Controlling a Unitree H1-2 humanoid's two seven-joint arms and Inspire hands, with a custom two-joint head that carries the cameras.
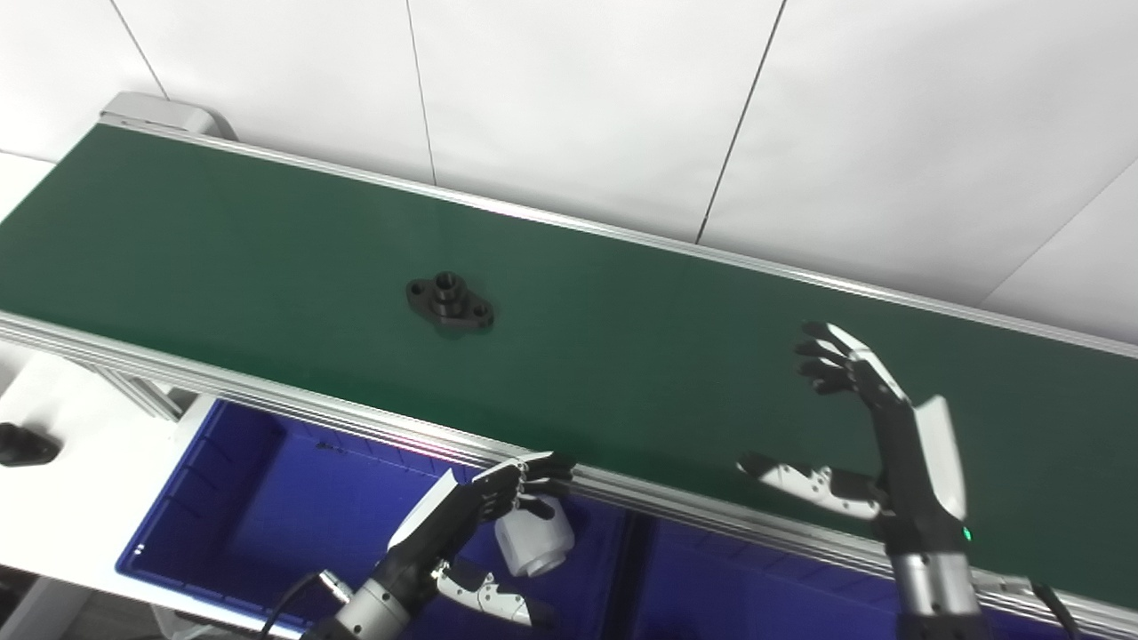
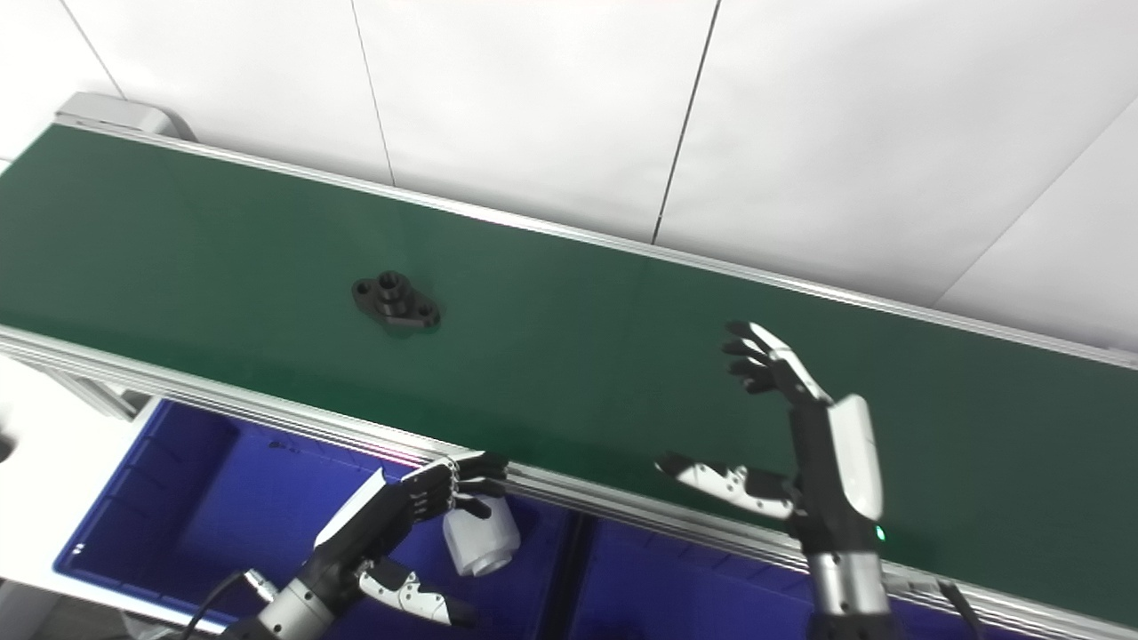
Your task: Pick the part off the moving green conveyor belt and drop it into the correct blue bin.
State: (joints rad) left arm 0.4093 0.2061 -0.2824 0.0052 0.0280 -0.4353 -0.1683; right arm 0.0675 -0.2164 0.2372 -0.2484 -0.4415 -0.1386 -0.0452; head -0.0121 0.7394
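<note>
Centrally, a matte black metal part (image 1: 449, 303), oval with a raised hub, lies on the smooth green belt (image 1: 622, 356), well left of the right hand (image 1: 867, 436), raised upright, fingers spread, empty. Below, the left hand (image 1: 471, 524) hovers open over a blue bin (image 1: 204, 471), beside a white cylinder (image 1: 533, 540).

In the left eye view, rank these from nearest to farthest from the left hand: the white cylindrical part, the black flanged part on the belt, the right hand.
From the left hand:
1. White cylindrical part, right beside the fingers, over the blue bin.
2. Black flanged part, up on the green belt.
3. Right hand, off to the right over the belt.
</note>
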